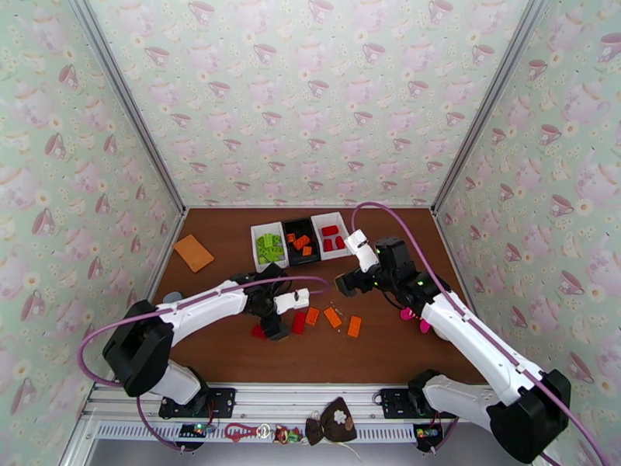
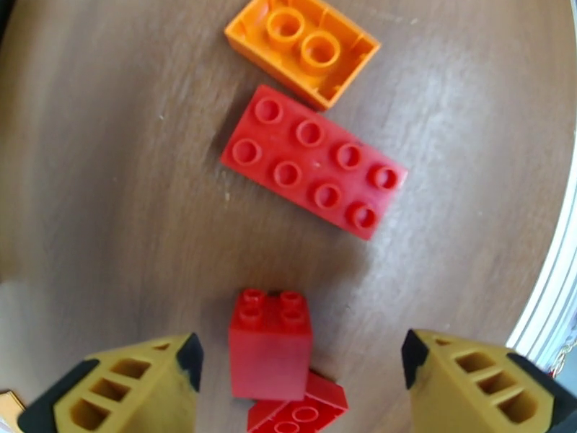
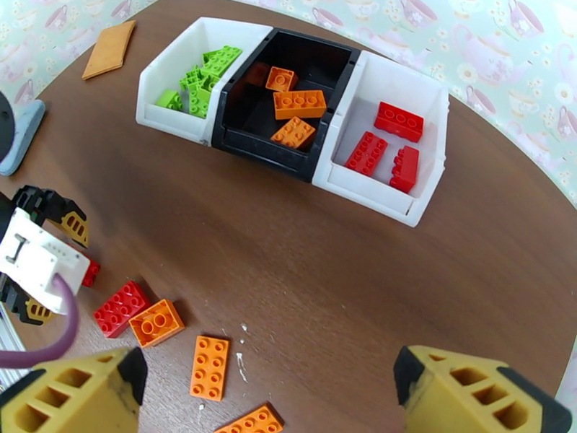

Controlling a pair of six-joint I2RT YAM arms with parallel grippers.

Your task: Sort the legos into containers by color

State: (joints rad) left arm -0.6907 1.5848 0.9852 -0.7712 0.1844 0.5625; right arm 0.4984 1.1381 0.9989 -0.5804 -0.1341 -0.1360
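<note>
My left gripper [image 2: 303, 361] is open low over the table, its yellow fingers [image 2: 137, 387] standing either side of a small red lego [image 2: 270, 348] without touching it. Another red lego [image 2: 299, 413] lies tilted just behind it. Ahead lie a long red lego [image 2: 314, 171] and an upturned orange lego [image 2: 303, 45]. From above, the left gripper [image 1: 272, 329] sits at the left end of this row. My right gripper [image 3: 270, 377] hovers open, holding nothing, over two orange legos [image 3: 210, 367]. The containers hold green legos [image 3: 202, 73], orange legos [image 3: 297, 104] and red legos [image 3: 389, 142].
The three bins stand side by side at the back: white [image 3: 173, 117], black [image 3: 267, 146], white [image 3: 368, 193]. A flat orange card [image 1: 193, 252] lies at the back left, a grey-blue object [image 1: 172, 297] near the left wall. Something pink [image 1: 405, 313] lies by the right arm.
</note>
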